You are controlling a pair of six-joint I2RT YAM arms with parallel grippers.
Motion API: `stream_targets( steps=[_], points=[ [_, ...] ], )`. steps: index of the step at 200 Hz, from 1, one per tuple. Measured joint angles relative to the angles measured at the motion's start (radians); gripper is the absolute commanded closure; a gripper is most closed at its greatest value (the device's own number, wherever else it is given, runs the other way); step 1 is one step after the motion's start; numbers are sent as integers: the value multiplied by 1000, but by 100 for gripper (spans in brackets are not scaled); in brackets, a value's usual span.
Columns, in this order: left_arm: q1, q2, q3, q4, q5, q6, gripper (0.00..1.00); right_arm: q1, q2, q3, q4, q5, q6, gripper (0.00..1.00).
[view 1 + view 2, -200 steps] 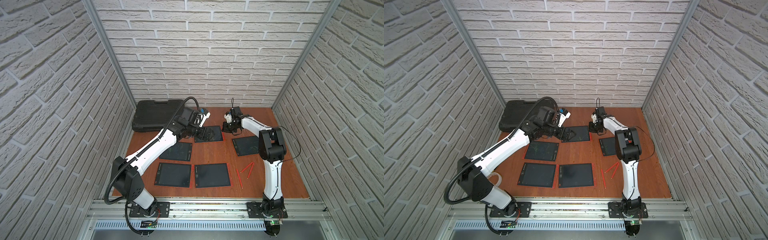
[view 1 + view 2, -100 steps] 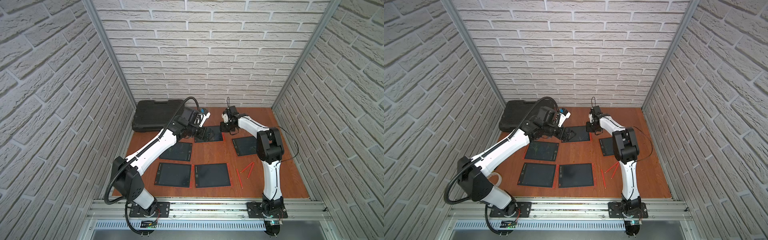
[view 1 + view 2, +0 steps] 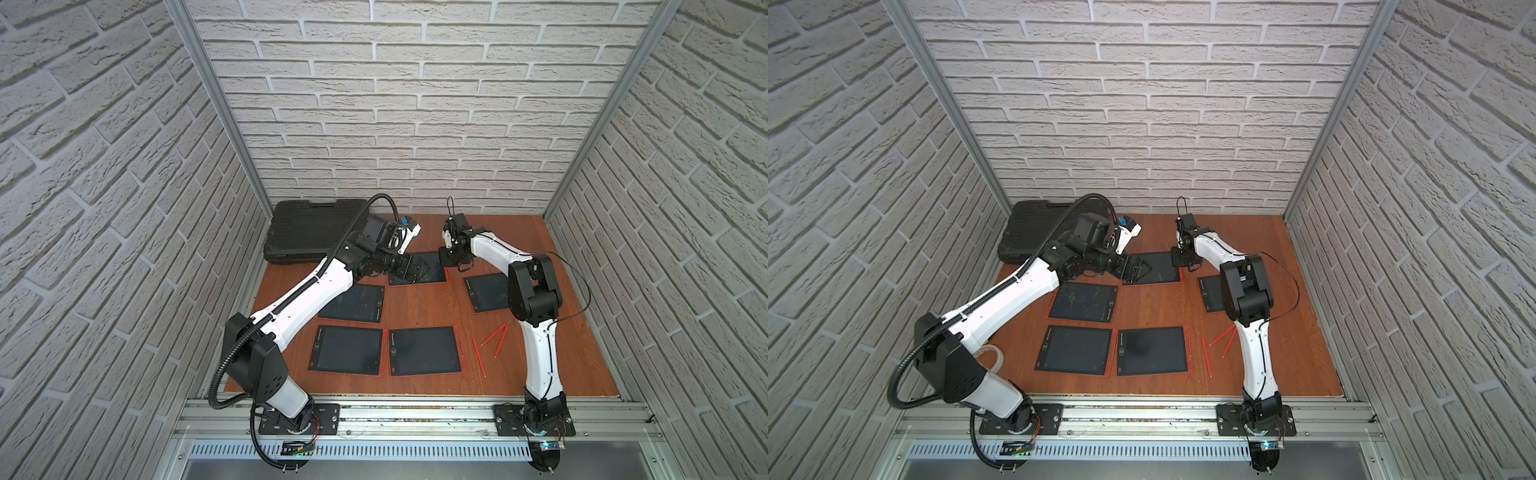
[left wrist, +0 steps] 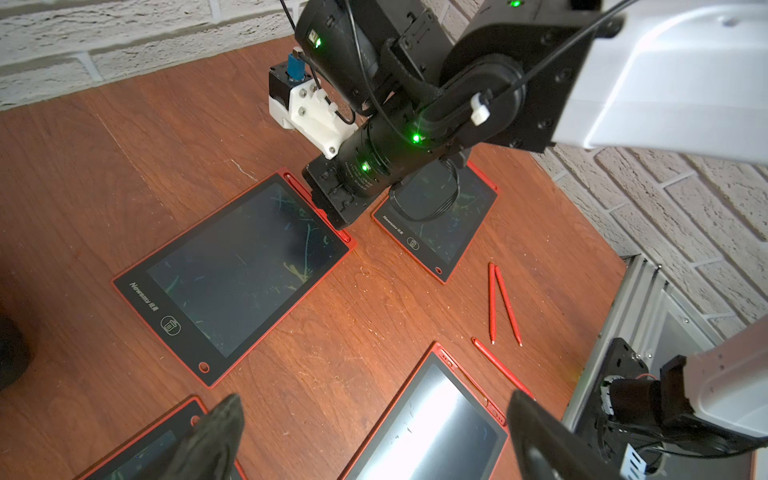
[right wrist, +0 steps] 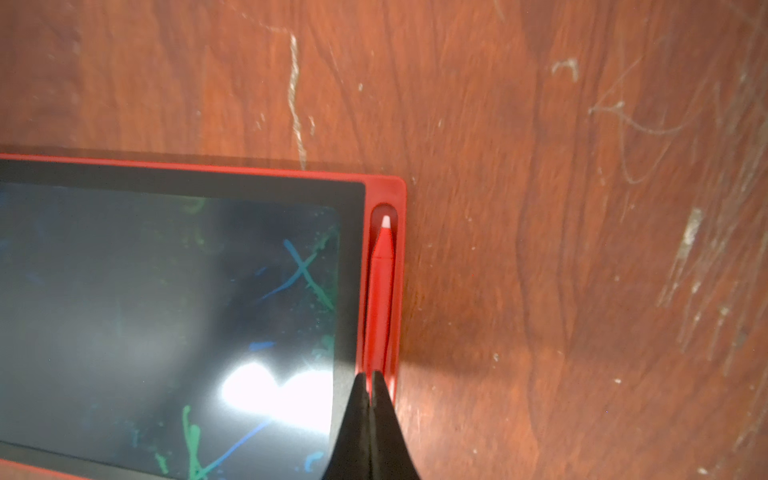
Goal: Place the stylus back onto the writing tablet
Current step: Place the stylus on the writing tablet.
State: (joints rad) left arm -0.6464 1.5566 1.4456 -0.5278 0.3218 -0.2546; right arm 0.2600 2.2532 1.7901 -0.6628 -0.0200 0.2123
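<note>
Bare surface (image 3: 577, 353) is lying open along the right wall, past three loose pens (image 3: 494, 335). A black case (image 3: 309, 232) is filling the back left corner. The left arm (image 3: 307, 295) is stretching diagonally over the middle-left tablet (image 3: 361, 305), and the right arm's elbow (image 3: 532, 291) is hanging over the right tablet (image 3: 484, 293), both blocking access from above.

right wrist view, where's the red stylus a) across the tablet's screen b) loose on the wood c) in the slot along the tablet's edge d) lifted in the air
c, the stylus lies inside the slot in the red border of the tablet, white tip at the slot's end.
</note>
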Motion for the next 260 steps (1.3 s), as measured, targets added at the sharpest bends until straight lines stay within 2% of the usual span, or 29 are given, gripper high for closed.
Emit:
stream_targets(
  steps=[137,196,228,260],
  points=[
    [0,0,0,0,1,0,2,24,23,29,-31,61,-23,97],
    [-10,0,0,0,-4,1,2,24,18,25,-29,60,-17,92],
    [-19,0,0,-1,-6,1,2,24,-42,-56,-20,50,-18,88],
    [-26,0,0,-2,-6,8,2,26,-190,-223,12,47,-10,84]
  ],
)
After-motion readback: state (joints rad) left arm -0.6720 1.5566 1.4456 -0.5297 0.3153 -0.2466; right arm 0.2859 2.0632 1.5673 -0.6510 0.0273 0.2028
